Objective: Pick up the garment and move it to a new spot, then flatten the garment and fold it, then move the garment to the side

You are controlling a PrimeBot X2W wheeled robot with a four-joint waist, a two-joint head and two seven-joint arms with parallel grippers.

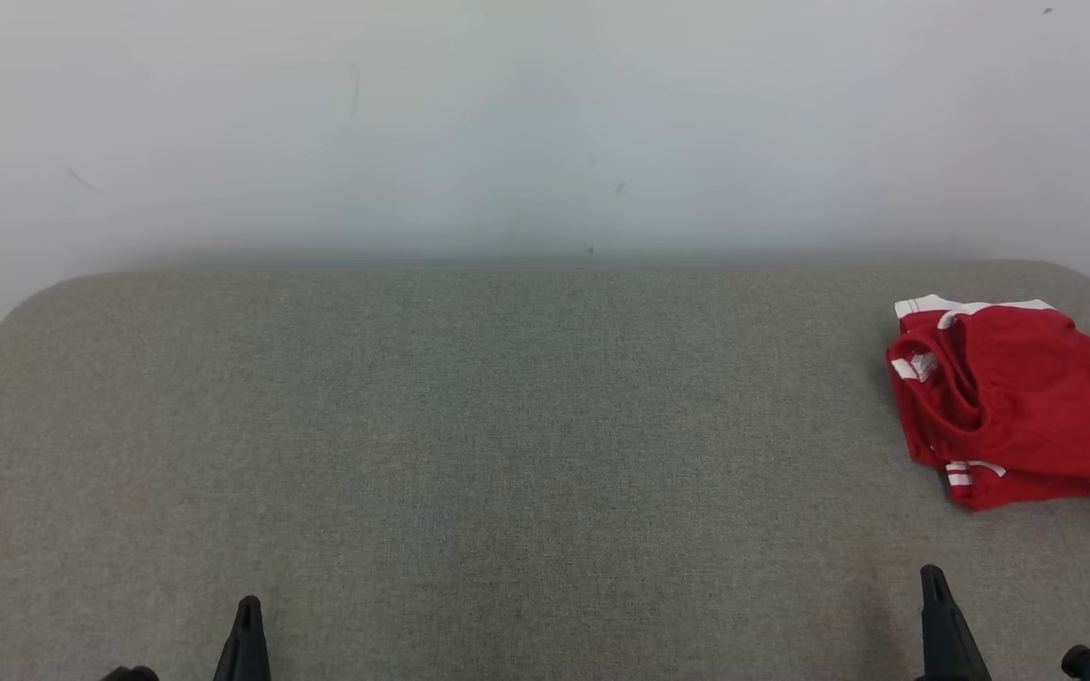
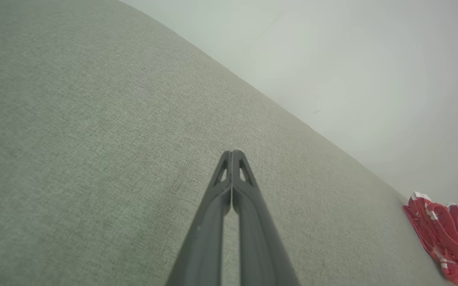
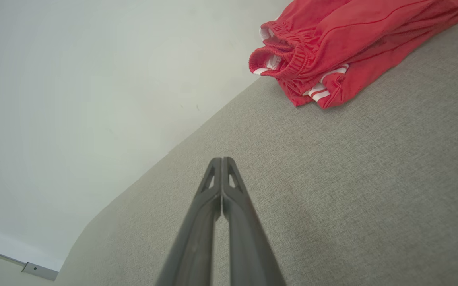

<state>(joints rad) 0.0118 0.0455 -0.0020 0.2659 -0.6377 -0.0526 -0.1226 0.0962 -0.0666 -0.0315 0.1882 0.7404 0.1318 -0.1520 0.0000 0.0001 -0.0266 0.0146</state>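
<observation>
The garment (image 1: pixel 1018 402) is a red piece with white stripes and an elastic waistband, lying folded in a bundle at the far right of the grey fabric table (image 1: pixel 469 445). It also shows as the garment (image 2: pixel 445 234) at the lower right of the left wrist view and as the garment (image 3: pixel 332 43) at the top right of the right wrist view. My left gripper (image 1: pixel 248 605) is shut at the bottom left, empty, far from the cloth. My right gripper (image 1: pixel 930 573) is shut and empty, a short way in front of the bundle. Fingers meet at the left gripper (image 2: pixel 232 153) and at the right gripper (image 3: pixel 222 159).
A pale wall (image 1: pixel 545 123) rises right behind the table's far edge. The table has rounded far corners; the garment hangs close to the right edge. A strip of baseboard (image 3: pixel 40 271) shows low in the right wrist view.
</observation>
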